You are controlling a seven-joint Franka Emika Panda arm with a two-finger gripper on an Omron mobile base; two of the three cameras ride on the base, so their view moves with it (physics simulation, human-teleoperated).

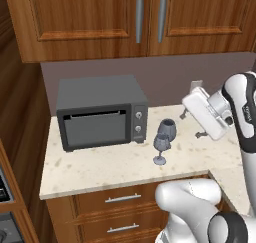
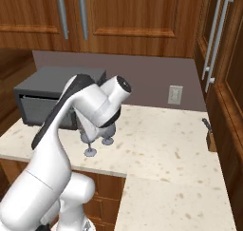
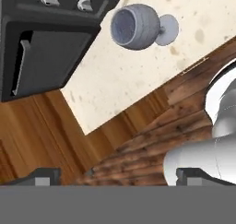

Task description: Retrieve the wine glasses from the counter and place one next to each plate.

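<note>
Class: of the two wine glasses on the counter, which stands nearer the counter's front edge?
The slimmer, bluish translucent glass stands nearer the front edge of the counter. The dark grey wide-bowled glass stands behind it, toward the wall.

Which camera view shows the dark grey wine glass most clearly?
The left base view: the dark grey wine glass appears small, behind the slimmer glass. The hand view does not show it. In the right base view the arm hides most of it.

**Glass seen from above, near the oven**

A wine glass (image 3: 136,26) stands on the beige speckled tabletop (image 3: 120,75), its grey bowl open toward the camera and its round foot showing past it. A dark toaster oven (image 3: 46,43) sits just beside it. The tool (image 3: 117,176) hangs with fingertips (image 3: 44,176) wide apart over wooden floor (image 3: 60,140).
</note>
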